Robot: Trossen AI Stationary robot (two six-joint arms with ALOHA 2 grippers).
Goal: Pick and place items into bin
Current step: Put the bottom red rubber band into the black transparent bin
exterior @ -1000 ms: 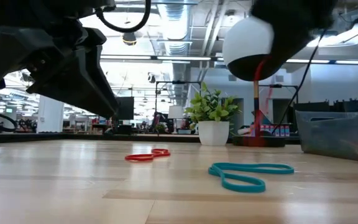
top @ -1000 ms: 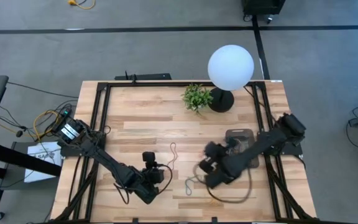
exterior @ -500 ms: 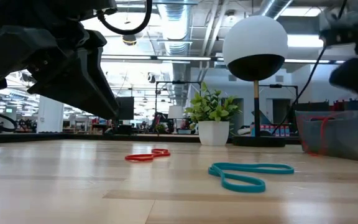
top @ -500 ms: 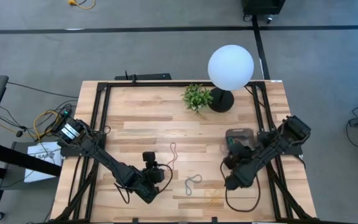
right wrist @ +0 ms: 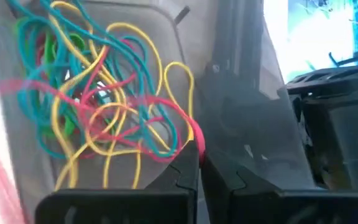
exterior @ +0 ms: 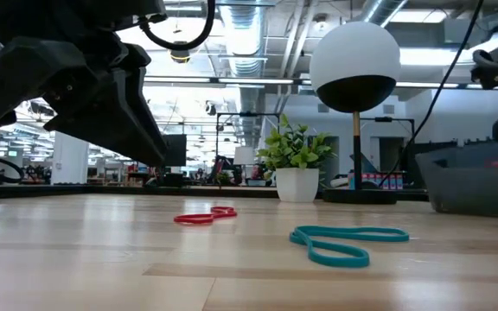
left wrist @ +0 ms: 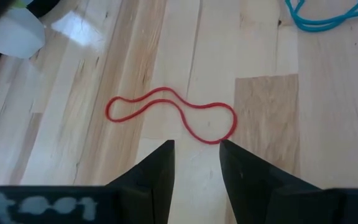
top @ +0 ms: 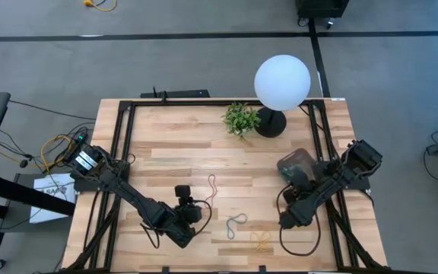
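Bin (top: 296,163) now tilted, shifted.

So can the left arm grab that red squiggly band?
Probably yes. The left gripper has its fingers open just short of the red band, which lies flat on bare table with nothing between them.

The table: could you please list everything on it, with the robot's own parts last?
Table: one, light wood.
Lamp: one, white globe, black base, far edge.
Plant: one, green, white pot, beside the lamp.
Bin: one, dark grey, right side.
Binned bands: many, tangled; yellow, teal, red, green.
Red band: one, loose, centre-front.
Teal band: one, loose, nearer the front.
Yellow band: one, front edge.
Left gripper: jaws open, at the red band.
Right gripper: jaws shut, over the bin.
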